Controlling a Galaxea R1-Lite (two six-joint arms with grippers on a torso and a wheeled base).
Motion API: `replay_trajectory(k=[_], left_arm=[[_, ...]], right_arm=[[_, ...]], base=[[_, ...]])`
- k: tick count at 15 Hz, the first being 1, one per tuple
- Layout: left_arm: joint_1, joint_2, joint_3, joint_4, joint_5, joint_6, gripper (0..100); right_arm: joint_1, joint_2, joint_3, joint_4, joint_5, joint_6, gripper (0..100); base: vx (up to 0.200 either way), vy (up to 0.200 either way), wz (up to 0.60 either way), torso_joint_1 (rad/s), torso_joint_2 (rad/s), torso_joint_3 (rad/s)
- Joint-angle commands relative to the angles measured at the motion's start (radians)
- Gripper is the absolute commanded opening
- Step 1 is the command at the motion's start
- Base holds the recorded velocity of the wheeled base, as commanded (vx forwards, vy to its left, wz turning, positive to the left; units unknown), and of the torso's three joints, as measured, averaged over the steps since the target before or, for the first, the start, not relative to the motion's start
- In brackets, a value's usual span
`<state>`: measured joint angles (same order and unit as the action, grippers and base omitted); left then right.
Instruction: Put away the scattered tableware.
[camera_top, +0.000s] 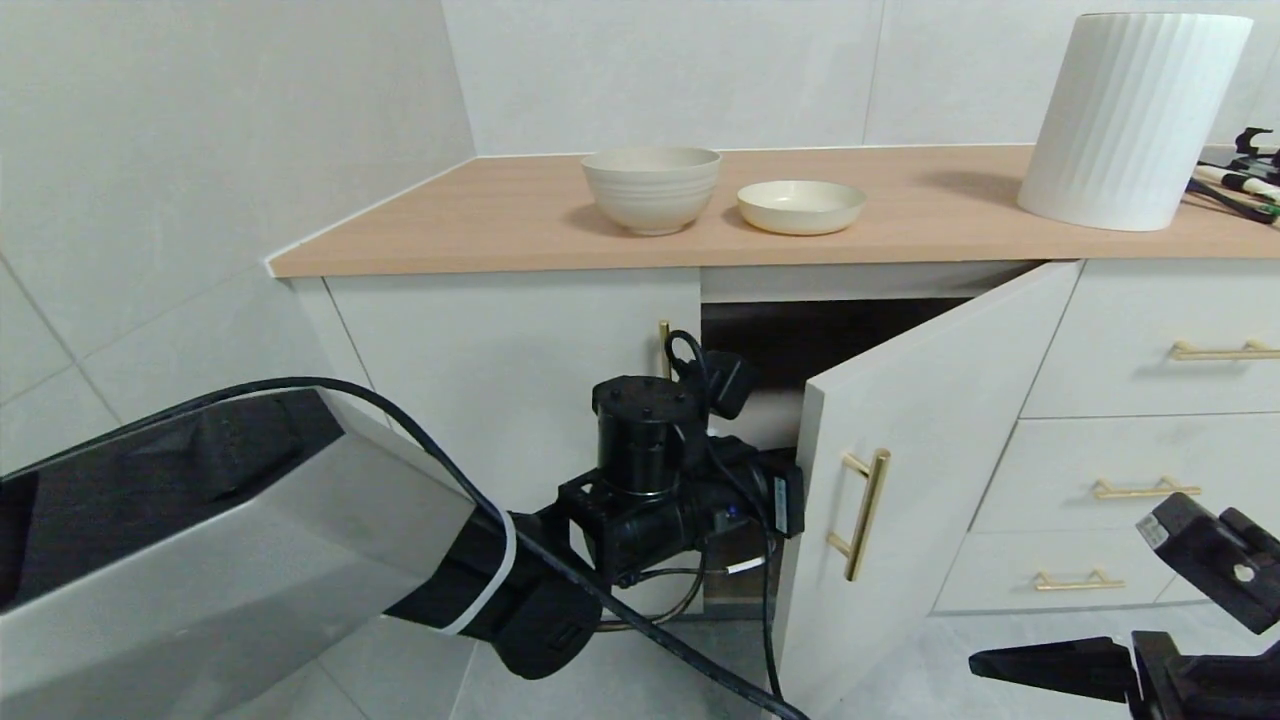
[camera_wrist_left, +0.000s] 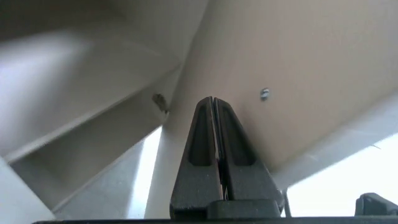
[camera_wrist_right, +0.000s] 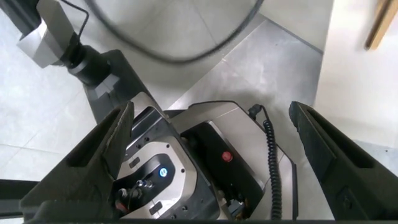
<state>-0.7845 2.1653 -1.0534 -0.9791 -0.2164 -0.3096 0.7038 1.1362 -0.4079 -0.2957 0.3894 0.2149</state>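
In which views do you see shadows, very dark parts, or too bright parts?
Head view: the bowl and white vase cast soft shadows on the countertop; the open cabinet is very dark inside. Left wrist view: a washed-out bright patch beside the shut left gripper. Right wrist view: the floor is evenly lit.

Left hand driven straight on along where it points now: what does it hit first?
Likely the pale panel with a small screw, directly ahead of the shut left hand: the inner face of the open cabinet door. Gap unclear; it looks close.
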Motion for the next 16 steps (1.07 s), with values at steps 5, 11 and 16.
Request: replay_trajectory(k=[5, 11, 16], left_arm=[[-0.268, -0.070, 0.081, 0.017, 0.051, 0.017, 0], [-0.167, -0.147, 0.171, 0.000, 0.023, 0.084, 0], [-0.022, -0.344, 0.336, 0.037, 0.023, 0.084, 0]], right_arm=[[0.029, -0.059, 0.012, -0.006, 0.022, -0.002, 100], [0.042, -0.131, 0.015, 0.000, 0.137, -0.005, 100], [0.039, -0.046, -0.023, 0.000, -0.004, 0.003, 100]], base=[[0.000, 0.000, 0.00, 0.000, 0.00, 0.000], [0.000, 0.000, 0.00, 0.000, 0.00, 0.000], [0.000, 0.000, 0.00, 0.000, 0.00, 0.000]])
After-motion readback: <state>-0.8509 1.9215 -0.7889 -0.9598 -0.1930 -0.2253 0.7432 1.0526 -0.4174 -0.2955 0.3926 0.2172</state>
